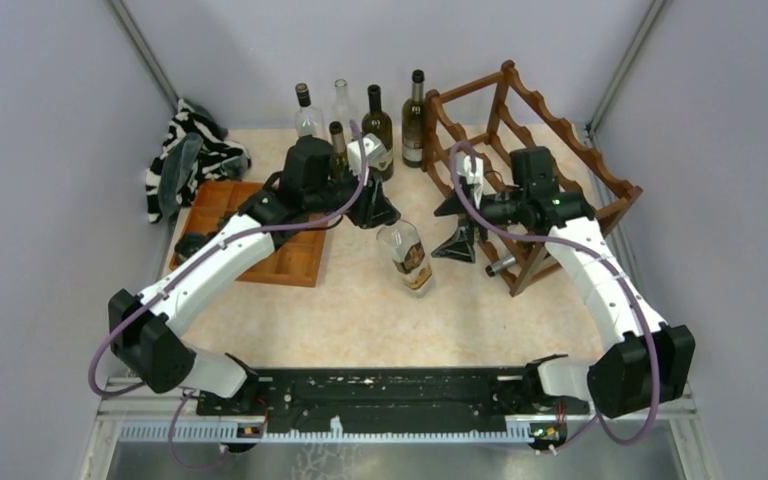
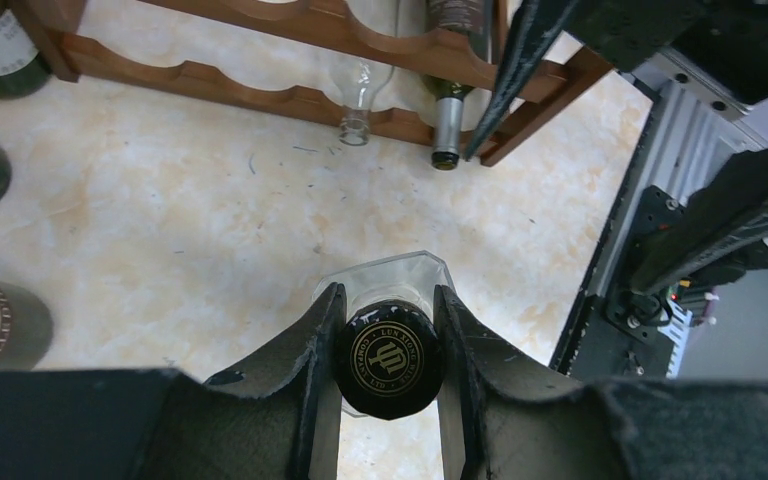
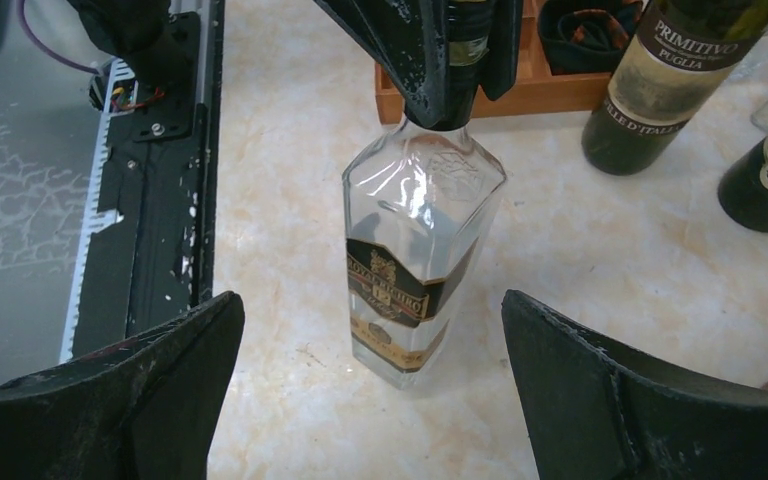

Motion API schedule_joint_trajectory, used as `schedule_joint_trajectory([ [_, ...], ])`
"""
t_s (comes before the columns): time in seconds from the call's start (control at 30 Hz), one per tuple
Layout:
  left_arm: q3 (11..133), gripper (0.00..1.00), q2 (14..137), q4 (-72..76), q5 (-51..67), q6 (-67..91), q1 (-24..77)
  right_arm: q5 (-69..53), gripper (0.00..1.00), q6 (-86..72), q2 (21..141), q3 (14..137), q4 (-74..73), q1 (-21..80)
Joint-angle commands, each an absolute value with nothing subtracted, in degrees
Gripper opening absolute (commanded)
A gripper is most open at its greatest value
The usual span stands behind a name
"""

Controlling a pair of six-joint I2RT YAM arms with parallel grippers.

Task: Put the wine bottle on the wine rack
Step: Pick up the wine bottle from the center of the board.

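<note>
Clear bottles [image 3: 415, 230], several; wooden rack [image 2: 260, 95], one.

Top external high over the near edge, looking down across the table [image 1: 340, 320], left wrist close above the clear bottle [image 2: 390, 360], wine rack [image 2: 260, 95] along frame top, right wrist low, near, facing the same bottle at centre, bottle shared by all three.

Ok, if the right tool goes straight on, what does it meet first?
Probably the clear bottle held by the left tool, centred between the right tool's open fingers; depth unclear.
</note>
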State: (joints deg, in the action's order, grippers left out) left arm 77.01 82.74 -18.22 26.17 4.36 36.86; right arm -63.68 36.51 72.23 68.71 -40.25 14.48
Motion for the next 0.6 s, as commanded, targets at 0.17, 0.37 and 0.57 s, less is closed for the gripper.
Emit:
schedule_joint_trajectory([
  [0.17,70.25,0.00,74.84,-5.38,35.57,5.29,36.28,-57.77,0.98,41.69,74.78,68.47,-39.44,20.41],
  [0.37,68.72,0.00,72.73,-5.08,36.03,5.36,36.08,-53.96,0.98,38.78,76.41,65.28,-33.66,24.18],
  [0.57,67.30,0.00,71.16,-3.35,38.02,5.57,35.88,-56.86,0.98,34.76,78.42,62.52,-27.51,25.83],
])
